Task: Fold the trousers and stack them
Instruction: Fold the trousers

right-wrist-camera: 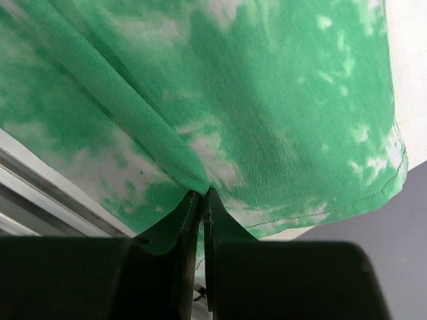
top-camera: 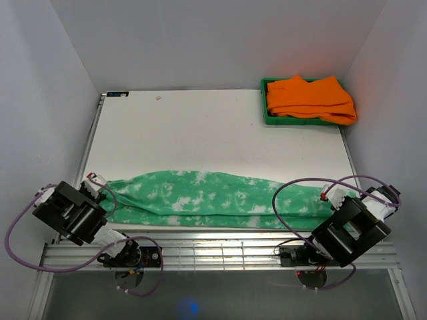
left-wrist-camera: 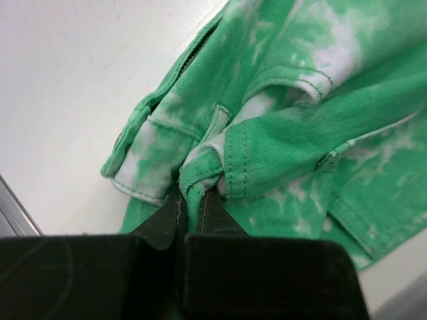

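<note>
The green and white tie-dye trousers (top-camera: 213, 199) lie stretched left to right along the near edge of the white table (top-camera: 200, 130). My left gripper (top-camera: 100, 190) is at their left end, the waistband end, and is shut on a pinch of waistband cloth (left-wrist-camera: 193, 183). My right gripper (top-camera: 333, 199) is at their right end, the leg-hem end, and is shut on a fold of the leg cloth (right-wrist-camera: 200, 180). The hem edge (right-wrist-camera: 373, 193) shows just right of its fingers.
A green tray (top-camera: 268, 117) at the back right corner holds folded orange garments (top-camera: 310, 99). Metal rails (top-camera: 220, 247) run along the table's near edge between the arm bases. Grey walls close in on both sides.
</note>
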Robot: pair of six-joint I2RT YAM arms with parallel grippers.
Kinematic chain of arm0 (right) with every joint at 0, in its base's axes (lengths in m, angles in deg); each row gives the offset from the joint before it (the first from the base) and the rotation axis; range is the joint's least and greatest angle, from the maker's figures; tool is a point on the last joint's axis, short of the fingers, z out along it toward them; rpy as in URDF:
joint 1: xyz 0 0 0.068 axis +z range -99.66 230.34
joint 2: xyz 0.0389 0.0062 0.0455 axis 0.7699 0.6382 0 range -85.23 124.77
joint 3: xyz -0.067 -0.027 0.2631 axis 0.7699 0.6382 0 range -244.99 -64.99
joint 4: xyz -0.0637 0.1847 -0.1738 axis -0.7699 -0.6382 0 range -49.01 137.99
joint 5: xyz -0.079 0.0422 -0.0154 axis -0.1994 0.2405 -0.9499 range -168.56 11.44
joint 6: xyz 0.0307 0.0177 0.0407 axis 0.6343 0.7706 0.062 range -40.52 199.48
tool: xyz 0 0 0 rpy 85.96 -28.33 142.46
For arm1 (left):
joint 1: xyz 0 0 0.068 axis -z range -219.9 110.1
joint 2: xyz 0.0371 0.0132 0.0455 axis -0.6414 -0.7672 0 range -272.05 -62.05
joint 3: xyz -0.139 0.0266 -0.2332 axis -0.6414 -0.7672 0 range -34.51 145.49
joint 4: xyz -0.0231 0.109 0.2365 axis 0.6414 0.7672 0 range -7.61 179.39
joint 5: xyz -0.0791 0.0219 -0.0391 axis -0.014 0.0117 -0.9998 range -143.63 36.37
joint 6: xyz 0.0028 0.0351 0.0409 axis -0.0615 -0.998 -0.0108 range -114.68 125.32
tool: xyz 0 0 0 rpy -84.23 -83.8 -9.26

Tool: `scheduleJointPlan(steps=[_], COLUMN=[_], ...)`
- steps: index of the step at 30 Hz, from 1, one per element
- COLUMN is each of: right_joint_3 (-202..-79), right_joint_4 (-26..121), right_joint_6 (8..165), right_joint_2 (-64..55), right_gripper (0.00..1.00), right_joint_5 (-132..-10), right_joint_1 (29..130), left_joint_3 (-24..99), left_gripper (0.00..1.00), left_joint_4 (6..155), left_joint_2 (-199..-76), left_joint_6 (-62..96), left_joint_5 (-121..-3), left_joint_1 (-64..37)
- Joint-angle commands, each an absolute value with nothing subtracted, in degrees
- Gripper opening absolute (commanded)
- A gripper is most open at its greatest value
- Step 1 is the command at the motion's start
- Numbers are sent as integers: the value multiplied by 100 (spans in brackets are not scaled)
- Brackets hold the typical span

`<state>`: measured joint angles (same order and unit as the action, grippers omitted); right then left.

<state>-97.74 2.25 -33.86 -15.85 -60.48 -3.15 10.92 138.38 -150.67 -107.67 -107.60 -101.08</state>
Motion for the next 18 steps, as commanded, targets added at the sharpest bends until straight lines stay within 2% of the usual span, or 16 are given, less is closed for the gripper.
scheduleJointPlan(steps=[1, 2, 3, 6, 10, 13, 16, 17, 18], right_joint_3=[-9968, -10127, -10311, -11041, -11666, -12105, -12317, -12343, -12361], right_joint_4=[1501, 1538, 1555, 1485, 1266, 958, 791, 747, 695], right_joint_6=[-5115, -4913, -4719, -4068, -3900, -3821, -3785, -3794, -3812], right_joint_2=[-757, -597, -439, 71, 301, 415, 442, 416, 398], right_gripper=[8, 8, 8, 8, 8, 8, 8, 8, 8], right_joint_5=[-6423, -6450, -6450, -6432, -6240, -6099, -5976, -5932, -5897], right_joint_1=[22, 120, 199, 507, 613, 604, 596, 596, 604], left_joint_3=[839, 838, 838, 1284, 2120, 2446, 2360, 2272, 2201], left_gripper=[0, 0, 0, 0, 0, 0, 0, 0, 0], left_joint_4=[12532, 12258, 11960, 11456, 11438, 10834, 9115, 7673, 7050], left_joint_2=[-14714, -14713, -14696, -14879, -14986, -14741, -14556, -14529, -14555], left_joint_6=[-11330, -11324, -10558, -9666, -9347, -9076, -8514, -7894, -7696], left_joint_5=[-10584, -10592, -10584, -10627, -10811, -11154, -11471, -11480, -11480], left_joint_1=[-9291, -9107, -8748, -8228, -8015, -8015, -7971, -7928, -7788])
